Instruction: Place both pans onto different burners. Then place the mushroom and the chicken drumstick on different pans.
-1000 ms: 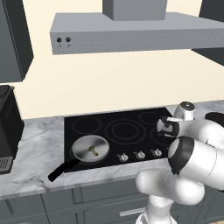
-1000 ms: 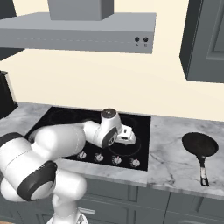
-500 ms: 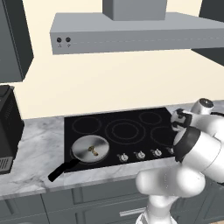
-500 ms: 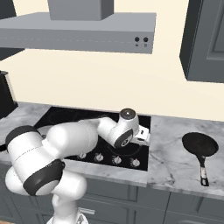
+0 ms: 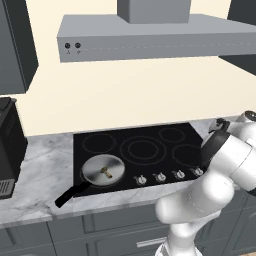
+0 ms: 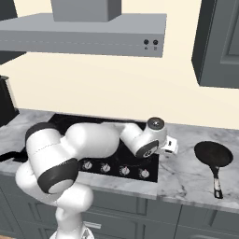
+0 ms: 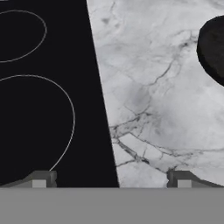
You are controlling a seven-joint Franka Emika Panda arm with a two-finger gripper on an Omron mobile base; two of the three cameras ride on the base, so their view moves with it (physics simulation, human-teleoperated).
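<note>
- The hand (image 7: 111, 177) hangs over the right edge of the cooktop (image 6: 70, 123). Its two fingertips (image 7: 41, 178) stand wide apart with nothing between them, one over black glass and the other over marble, so it is open and empty.
- Just under the hand lie two burners (image 7: 33, 124), thin grey rings on the glass, both bare.
- The dark pan (image 6: 213, 154) sits on the marble bench (image 6: 186, 175) to the right of the cooktop, apart from the hand with bare marble between them. In the hand view only its rim (image 7: 212, 48) shows, at the upper right, so it lies ahead and to the right of the fingertips.
- Its handle (image 6: 217, 179) runs from the bowl toward the bench's front edge. The long axis therefore goes back to front, roughly crosswise to the arm's reach from the cooktop.
- My guess is that the next move goes rightward across the marble to this pan, and the handle end is the nearer grip.
- The silver pan (image 5: 102, 170) already rests on the front left burner, its black handle (image 5: 70, 194) pointing off the front left corner onto the bench. A small tan piece lies in it, too small to identify.
</note>
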